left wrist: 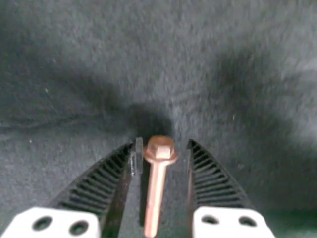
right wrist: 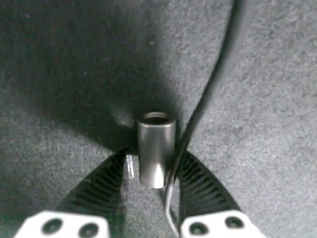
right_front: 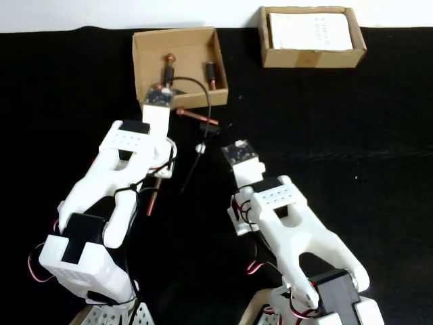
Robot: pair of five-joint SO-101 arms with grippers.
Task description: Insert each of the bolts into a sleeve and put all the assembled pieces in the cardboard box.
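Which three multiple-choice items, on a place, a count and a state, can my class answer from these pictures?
1. The white sheet lies: A on the cloth; B under an arm; C in the right-hand box.
2. Assembled pieces in the left-hand box: A one; B three; C four.
3. The bolt at the left end effector is: A bare; B sleeved; C bent.
Answers: C, the sheet fills that box; B, three lie there; A, its copper shank is uncovered.

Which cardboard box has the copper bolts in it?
The left-hand box in the high view, closest to the arms, holds three bolts. The right-hand box holds white paper instead.
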